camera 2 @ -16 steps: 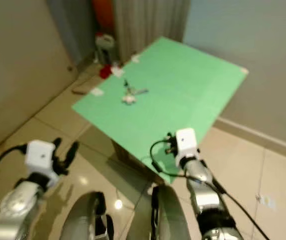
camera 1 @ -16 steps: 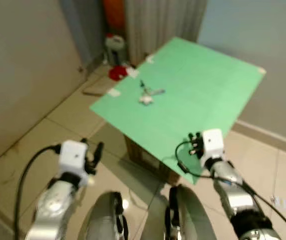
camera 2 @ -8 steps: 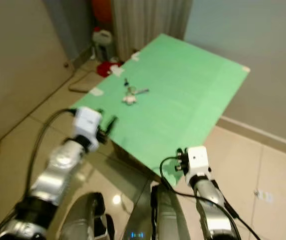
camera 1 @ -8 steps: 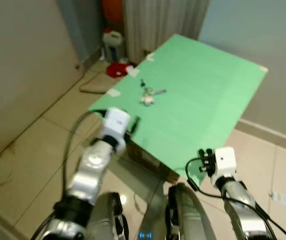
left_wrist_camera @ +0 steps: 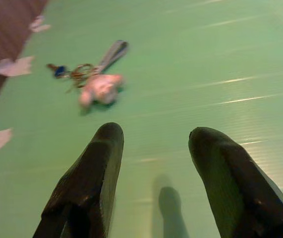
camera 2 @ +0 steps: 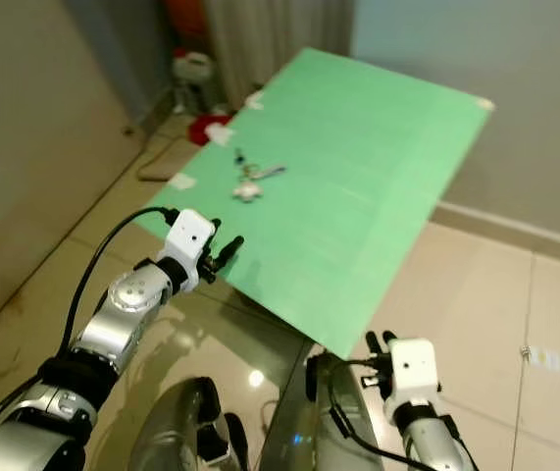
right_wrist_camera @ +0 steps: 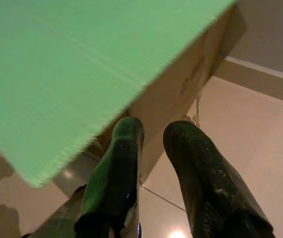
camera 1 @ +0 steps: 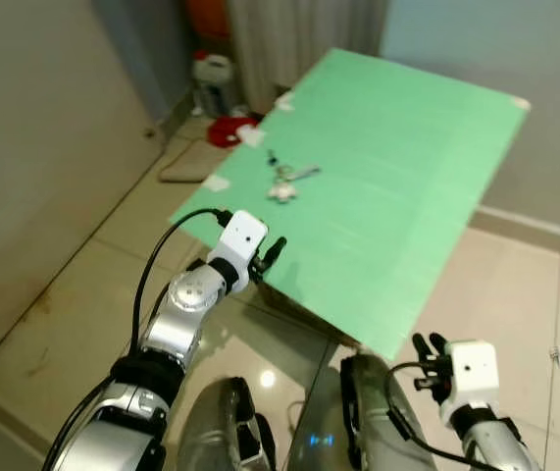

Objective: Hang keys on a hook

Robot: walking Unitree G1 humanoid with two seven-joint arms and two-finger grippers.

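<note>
A bunch of keys (camera 1: 284,182) with a pale fob and a silver tag lies on the green table top (camera 1: 407,147), toward its far left side. My left gripper (camera 1: 278,247) hovers just over the table's near left edge, open and empty, and points toward the keys (left_wrist_camera: 89,82), which lie a short way ahead of its fingertips. My right gripper (camera 1: 427,345) hangs by the table's near corner, about level with the top. Its fingers (right_wrist_camera: 126,148) are nearly together with nothing between them.
The green top rests on a cardboard box (right_wrist_camera: 181,84). On the tiled floor at the back left are a white jug (camera 1: 211,71) and a red item (camera 1: 226,130), and paper scraps are stuck along the table's left edge. A beige wall runs along the left, and a curtain hangs behind the table.
My left arm has moved across to the table's near left edge, aimed at the keys. My right arm has moved out beside the table corner. The camera has shifted slightly.
</note>
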